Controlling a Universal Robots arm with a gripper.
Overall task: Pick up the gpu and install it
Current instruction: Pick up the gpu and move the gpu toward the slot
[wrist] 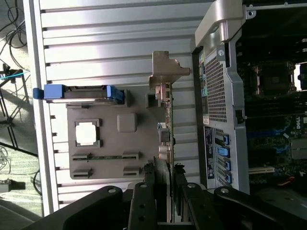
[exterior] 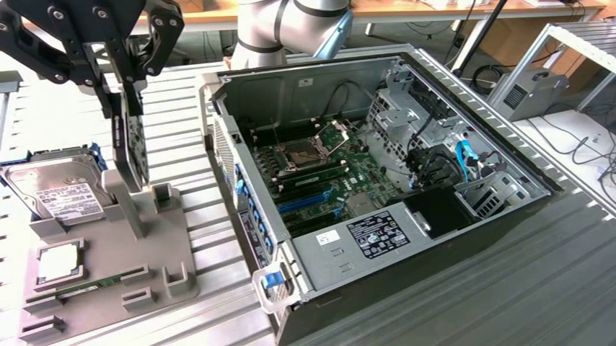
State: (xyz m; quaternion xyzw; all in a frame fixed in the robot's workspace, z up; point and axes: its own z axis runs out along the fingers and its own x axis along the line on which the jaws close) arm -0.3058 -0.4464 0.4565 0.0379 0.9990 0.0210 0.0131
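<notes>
The gpu (exterior: 135, 155) stands upright on edge, thin and dark from the exterior view, over the grey parts fixture (exterior: 115, 252) at the exterior view's left. Its lower edge hangs well above the fixture's upright posts. It has cleared its slot.

The gripper (exterior: 125, 108) comes down from above. Its black fingers (wrist: 144, 201) are partly closed, one on each face of the card's top edge, so the card is clamped. In the wrist view the card runs edge-on away from the fingers, w/ its silver end bracket (wrist: 165, 72) at the far end.

Other parts on the same fixture, all untouched:
- hard drive (exterior: 60, 193) w/ white label, in blue rails
- CPU (exterior: 60, 263), lying flat
- narrow green memory stick (exterior: 91, 288) in its cradle

The fixture sits on the slatted metal table (exterior: 183, 94). Just beside it, toward the exterior view's right, is the open PC case (exterior: 318, 252), lying on its side w/ the motherboard (exterior: 318, 173) exposed.

Progress, as I judge it: early. The grasp is made and pickup is done. The card is outside the case, the blue expansion slots (exterior: 308, 200) hold no card, and the install is not yet done.
</notes>
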